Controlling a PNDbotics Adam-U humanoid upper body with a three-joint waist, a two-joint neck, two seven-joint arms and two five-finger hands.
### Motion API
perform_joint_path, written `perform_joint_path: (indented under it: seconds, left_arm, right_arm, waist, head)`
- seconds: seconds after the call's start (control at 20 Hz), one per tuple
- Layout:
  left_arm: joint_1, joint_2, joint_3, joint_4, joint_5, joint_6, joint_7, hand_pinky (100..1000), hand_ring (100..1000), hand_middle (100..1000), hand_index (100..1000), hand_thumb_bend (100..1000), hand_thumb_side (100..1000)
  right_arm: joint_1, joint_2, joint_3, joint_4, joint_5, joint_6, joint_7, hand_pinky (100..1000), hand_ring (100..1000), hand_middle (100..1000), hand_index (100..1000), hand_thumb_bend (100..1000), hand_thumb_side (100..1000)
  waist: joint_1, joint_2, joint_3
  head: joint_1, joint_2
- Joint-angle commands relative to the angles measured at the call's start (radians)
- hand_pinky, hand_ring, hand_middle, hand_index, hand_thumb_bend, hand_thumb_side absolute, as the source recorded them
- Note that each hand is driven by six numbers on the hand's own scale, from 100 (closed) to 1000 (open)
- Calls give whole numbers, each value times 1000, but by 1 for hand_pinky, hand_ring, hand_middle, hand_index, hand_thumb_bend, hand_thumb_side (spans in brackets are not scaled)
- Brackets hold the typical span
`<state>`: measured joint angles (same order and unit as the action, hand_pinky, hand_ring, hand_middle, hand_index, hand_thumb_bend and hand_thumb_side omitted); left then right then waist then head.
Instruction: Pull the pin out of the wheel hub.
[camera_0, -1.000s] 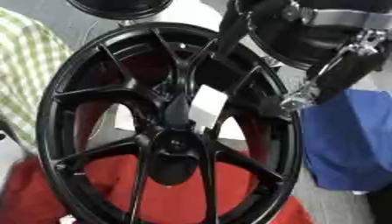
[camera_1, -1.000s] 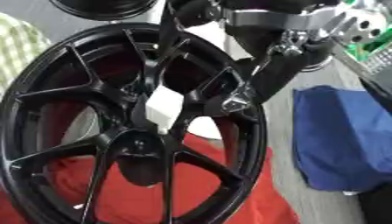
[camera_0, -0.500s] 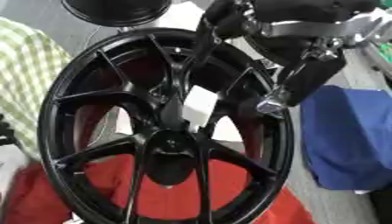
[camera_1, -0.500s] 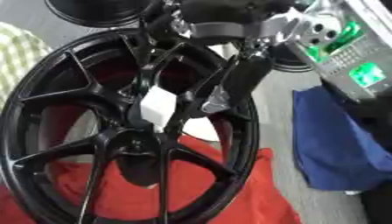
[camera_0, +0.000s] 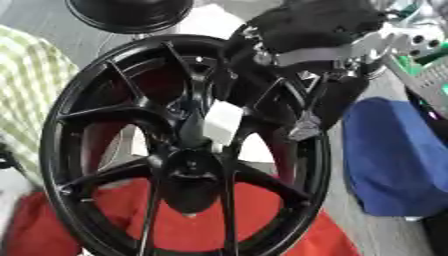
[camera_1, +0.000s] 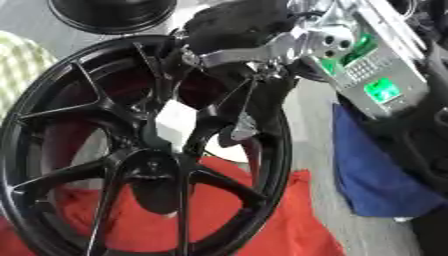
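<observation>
**Right hand over the hub, fingers lost against the spokes**

Below the right hand (camera_0: 262, 85) sits the wheel hub (camera_0: 191, 167), the centre of a black spoked wheel (camera_0: 66, 110) that fills most of both views and stands tilted, its rim cut off at the bottom edge. The hand comes in from the upper right, black with a silver band across it, and reaches down over the upper spokes. Its fingers merge with the dark spokes, so I cannot tell whether they are spread, curled or pinching anything. A small silver part hangs beneath the hand, just inside the rim.

Just below and to the left of the hand, a white, cube-like block (camera_0: 222, 123) shows between two spokes, directly above the hub. It is tilted. Whether this is the pin, or merely attached to it, is unclear; no pin shaft can be made out.

Under the wheel lies a red cloth (camera_1: 219, 220). To the right of the hand lies a blue cloth (camera_0: 394, 160); to the far left, a green checked cloth (camera_0: 22, 85).

Only the right eye view shows a grey device with green lit panels (camera_1: 372, 70) beside the hand's wrist; the left eye view cuts most of it off. Beyond the hand lies a dark round object (camera_0: 131, 12), cut by the top edge.

The left hand is out of sight.
</observation>
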<state>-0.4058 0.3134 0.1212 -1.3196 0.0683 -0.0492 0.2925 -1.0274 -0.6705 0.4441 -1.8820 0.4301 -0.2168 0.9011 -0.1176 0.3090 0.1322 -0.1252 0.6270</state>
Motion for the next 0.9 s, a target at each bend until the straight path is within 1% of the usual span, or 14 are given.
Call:
perform_joint_path:
  seconds: [0.05,0.3,0.55,0.9]
  left_arm:
    - [-12,21,7,-9,4,-1,2,565,582,533,674,100,897]
    - [-14,17,5,-8,5,-1,0,566,582,534,674,100,898]
    - [-22,9,3,-9,7,-1,-3,567,583,534,674,100,898]
    - [-36,2,-3,-14,10,-2,-8,567,583,534,674,100,900]
  right_arm:
    - [-8,-2,-10,4,5,-5,6,904,808,754,783,571,151]
    - [-8,20,-21,-4,-5,3,6,899,807,753,788,574,149]
    - [-7,34,-41,-13,-4,15,6,900,804,750,786,568,135]
    - [5,51,-46,9,21,16,4,896,798,741,780,558,114]
  waist:
    - [10,-30,2]
    - [12,-31,5]
    - [14,-29,14]
    - [11,-13,34]
  head:
    - [-2,-11]
    - [-10,-17]
    - [-24,-14]
    - [-42,-5]
